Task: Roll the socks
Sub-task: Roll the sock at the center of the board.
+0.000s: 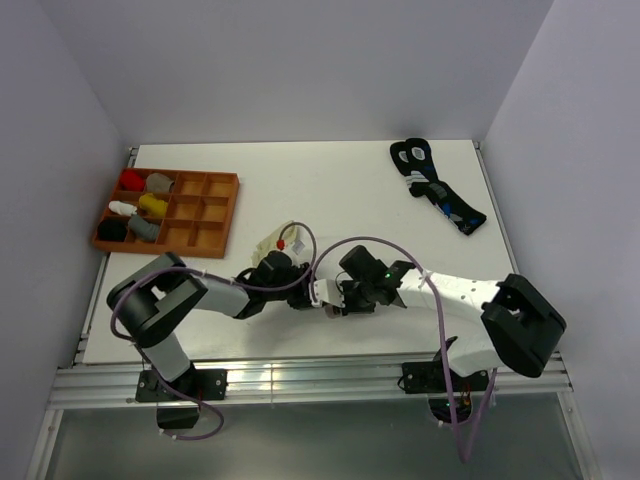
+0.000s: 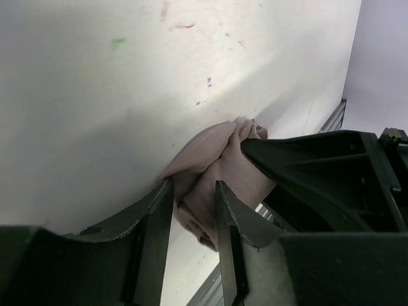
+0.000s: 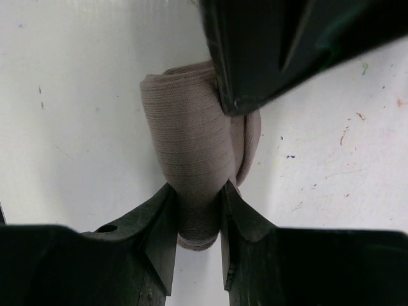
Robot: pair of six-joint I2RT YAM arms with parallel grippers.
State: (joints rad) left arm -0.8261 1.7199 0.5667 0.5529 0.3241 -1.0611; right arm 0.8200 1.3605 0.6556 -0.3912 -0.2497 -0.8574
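The taupe sock (image 3: 191, 127) is folded into a thick roll on the white table, just visible between my two grippers in the top view (image 1: 331, 309). My right gripper (image 3: 199, 191) is shut on the near end of the roll. My left gripper (image 2: 194, 188) has let go of the same sock (image 2: 204, 159) on the opposite side, and fabric shows beyond its narrow gap. In the top view the left gripper (image 1: 322, 293) and right gripper (image 1: 343, 298) meet tip to tip. The pale cream sock (image 1: 272, 243) lies behind the left wrist, with a red-and-white bit beside it.
A wooden compartment tray (image 1: 215, 180) with small coloured sock bundles stands at the back left. A pair of black socks with blue-and-white marks (image 1: 440, 185) lies at the back right. The table's front edge and metal rail (image 1: 300, 375) are close on the near side of the grippers.
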